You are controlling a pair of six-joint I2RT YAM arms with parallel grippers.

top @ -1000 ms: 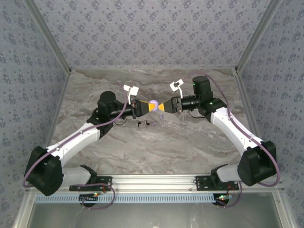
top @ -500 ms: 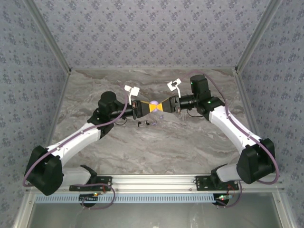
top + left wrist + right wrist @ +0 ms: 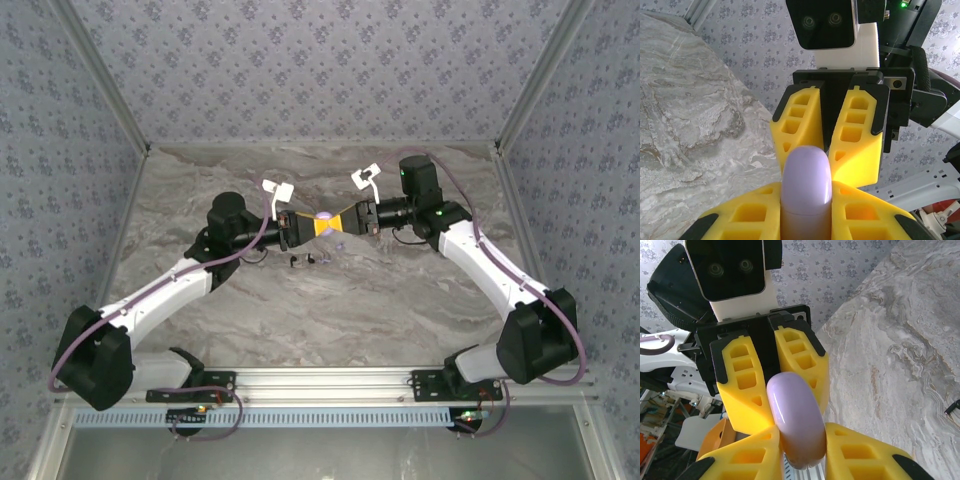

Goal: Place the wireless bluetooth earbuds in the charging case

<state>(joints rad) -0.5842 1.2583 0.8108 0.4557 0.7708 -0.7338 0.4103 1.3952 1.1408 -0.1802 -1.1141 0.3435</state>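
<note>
**While both grippers meet on the lilac disc: keep the hold square, stay clear of the black bits below**

- Table (image 3: pixel 400 300): marbled top. Both arms reach to its middle and meet nose to nose above it.
- Left arm (image 3: pixel 160 290) and right arm (image 3: pixel 490 265): roughly mirrored, wrists level, in one line.
- Left gripper (image 3: pixel 314 226): yellow fingers clamped flat on the lilac disc (image 3: pixel 324 215), which stands edge-up between them.
- Right gripper (image 3: pixel 336 223): fingers drawn in on the disc's other end, and from its own camera both look to be touching it. I judge it a grip, not firmly proven.
- Earbuds (image 3: pixel 310 260): tiny dark pieces on the table just near-side of the grippers, untouched. They are too small to tell each apart; the case is the lilac disc.

Judgement: this is a two-handed hold, for either a handover or a pull-apart. One side should stay firm while the other works, and any pull should run straight along the shared line without twisting. The rounded, smooth edge could squirt out, so press on the flat faces. Keep the disc over bare table so a drop does not scatter the pieces.
</note>
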